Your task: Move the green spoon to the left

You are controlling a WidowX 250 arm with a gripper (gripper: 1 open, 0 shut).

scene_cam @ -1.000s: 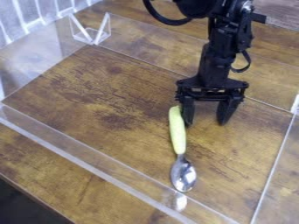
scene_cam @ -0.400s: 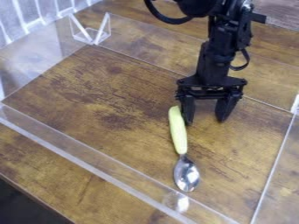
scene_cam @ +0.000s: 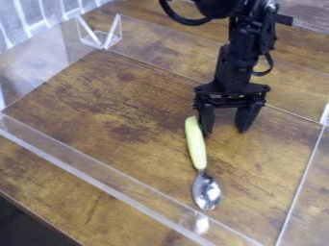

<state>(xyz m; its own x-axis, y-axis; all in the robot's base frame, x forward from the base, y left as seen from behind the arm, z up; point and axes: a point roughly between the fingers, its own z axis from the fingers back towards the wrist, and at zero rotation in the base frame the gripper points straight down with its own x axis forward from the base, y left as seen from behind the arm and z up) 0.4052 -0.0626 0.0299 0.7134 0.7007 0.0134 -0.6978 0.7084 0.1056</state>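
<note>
The green spoon (scene_cam: 197, 155) lies flat on the wooden table, its yellow-green handle pointing up toward the gripper and its shiny round silver bowl (scene_cam: 206, 194) nearest the front. My black gripper (scene_cam: 230, 126) points straight down just beyond the top end of the handle and a little to its right. Its fingers (scene_cam: 207, 121) are spread wide with nothing between them, their tips close to the wood. The spoon is not held.
Clear acrylic walls (scene_cam: 115, 202) fence the wooden table (scene_cam: 103, 106) along the front, left and right (scene_cam: 309, 173). A small clear stand (scene_cam: 99, 34) sits at the back left. The arm (scene_cam: 244, 43) rises behind the gripper.
The gripper stays in place and open, with only a slight roll of the wrist. The spoon's bowl end has shifted very slightly.
</note>
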